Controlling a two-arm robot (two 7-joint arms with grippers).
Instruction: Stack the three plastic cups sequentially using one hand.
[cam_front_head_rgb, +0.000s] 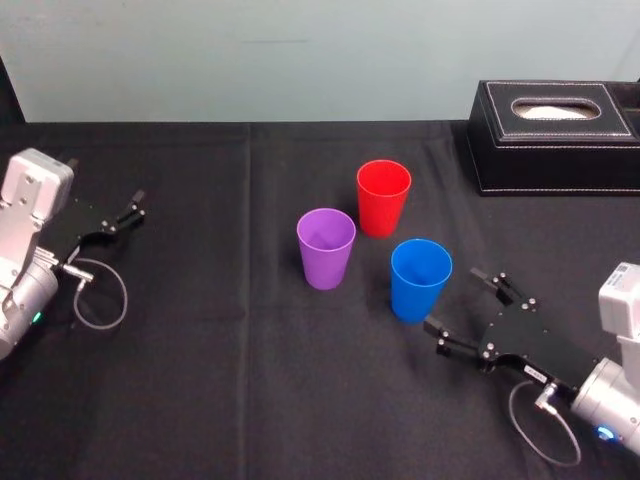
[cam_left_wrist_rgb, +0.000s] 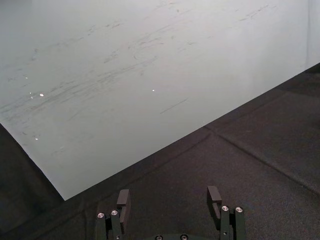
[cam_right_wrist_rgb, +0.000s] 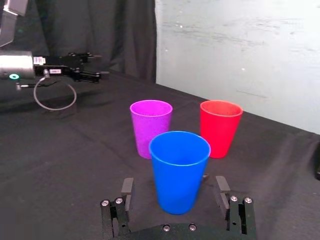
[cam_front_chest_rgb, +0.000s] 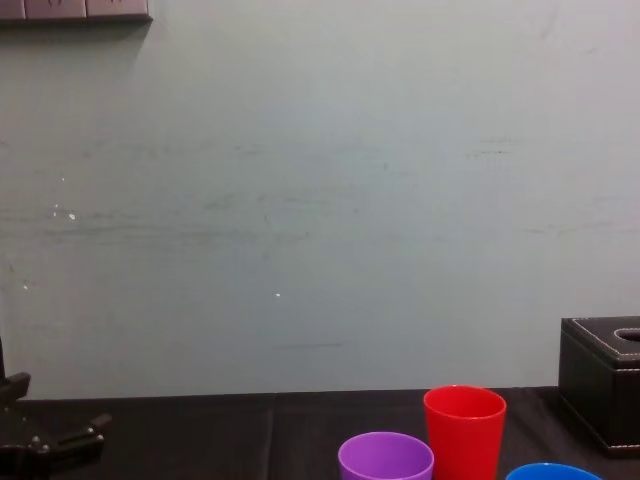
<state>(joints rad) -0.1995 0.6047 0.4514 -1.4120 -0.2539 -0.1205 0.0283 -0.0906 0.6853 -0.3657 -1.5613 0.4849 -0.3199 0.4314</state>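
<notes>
Red cup (cam_front_head_rgb: 383, 197), purple cup (cam_front_head_rgb: 326, 248) and blue cup (cam_front_head_rgb: 420, 279) stand empty, apart on the table (cam_front_head_rgb: 200, 380). The right gripper (cam_front_head_rgb: 455, 300) sits beside the blue cup, fingers spread. The left gripper (cam_front_head_rgb: 135, 208) idles, fingers apart.

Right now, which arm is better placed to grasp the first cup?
Right. The open right gripper faces the blue cup from close by; the left gripper lies far away from it.

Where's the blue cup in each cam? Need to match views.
Head view: blue cup right of centre, nearest the robot, just ahead of the right end effector.
Right wrist view: blue cup is the nearest cup.
Chest view: its rim at the bottom edge, toward the right.
Left wrist view: looks past the left end effector at black cloth and wall.
Shared landmark: red cup, standing beyond the blue one.
</notes>
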